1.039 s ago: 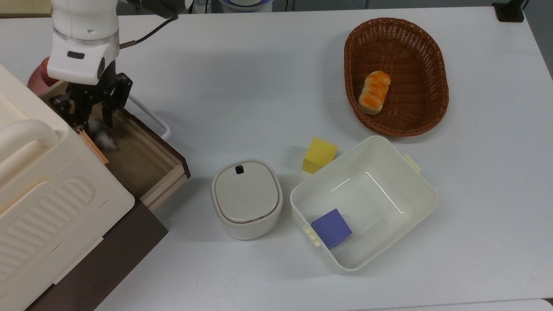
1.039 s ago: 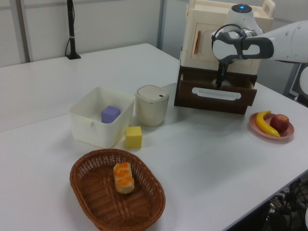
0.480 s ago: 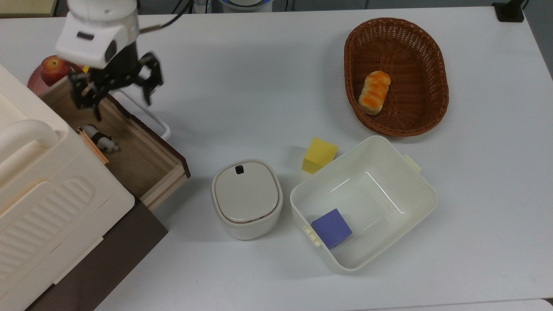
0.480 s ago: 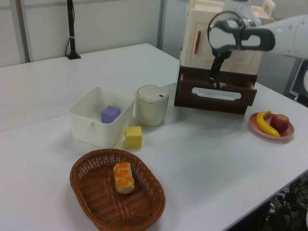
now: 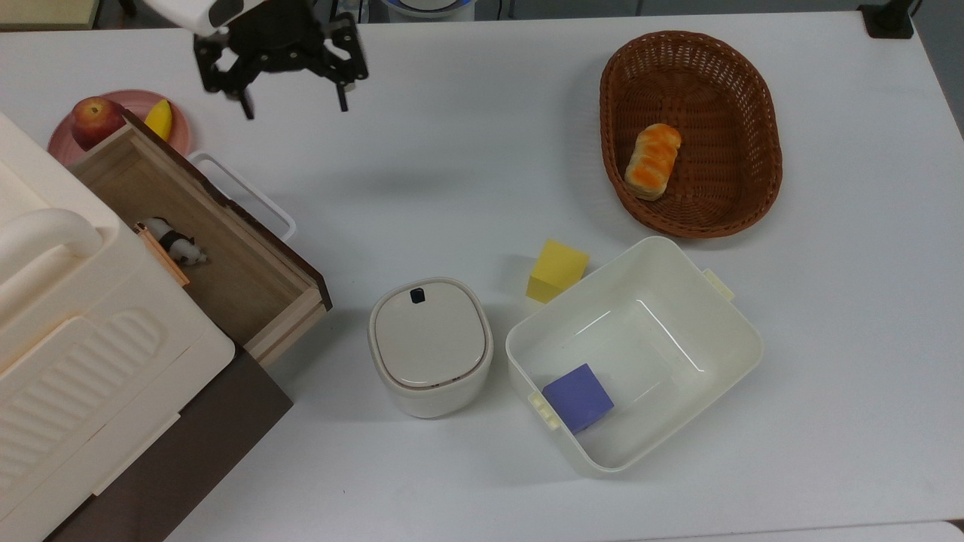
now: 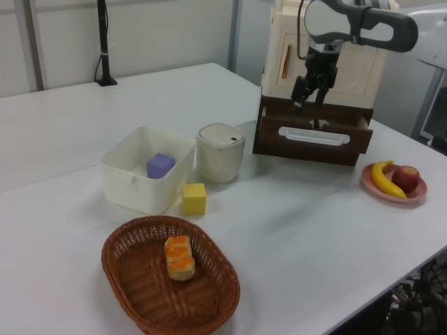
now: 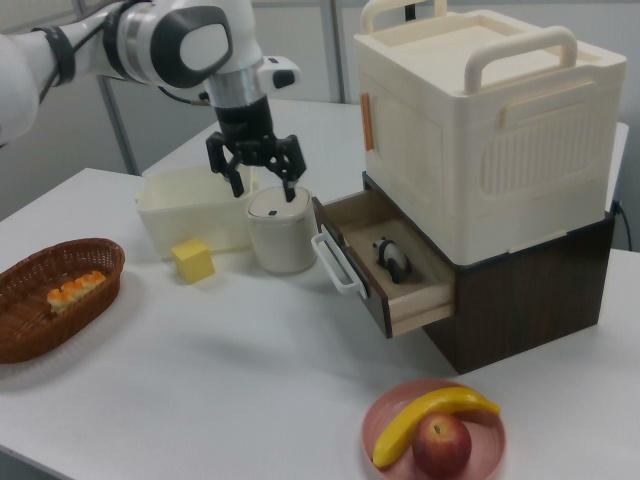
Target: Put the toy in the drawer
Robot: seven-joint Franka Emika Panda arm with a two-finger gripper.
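The tiny black-and-white panda toy [image 5: 175, 242] lies inside the pulled-out light-wood drawer [image 5: 241, 278], near its back edge by the cream cabinet. In the right view the toy [image 7: 392, 258] rests on the floor of the drawer [image 7: 418, 300]. My gripper [image 5: 294, 105] hangs open and empty above the table, clear of the drawer's white loop handle [image 5: 241, 192] and to the top view's upper right of it. The left view puts the gripper [image 6: 311, 94] above the dark front panel of the drawer [image 6: 311, 143]. In the right view the gripper [image 7: 264, 185] is over the round bin.
A cream cabinet [image 5: 75, 361] sits over the drawer. A white lidded bin [image 5: 430, 345], a yellow cube [image 5: 557, 271] and a white tub [image 5: 742, 331] holding a purple cube [image 5: 578, 397] stand mid-table. A wicker basket [image 5: 768, 150] holds bread [image 5: 652, 161]. A pink fruit plate [image 5: 128, 98] is beside the drawer.
The gripper let go of the panda toy in the drawer, then rose and moved away to the top view's upper right. The toy now lies still in the drawer.
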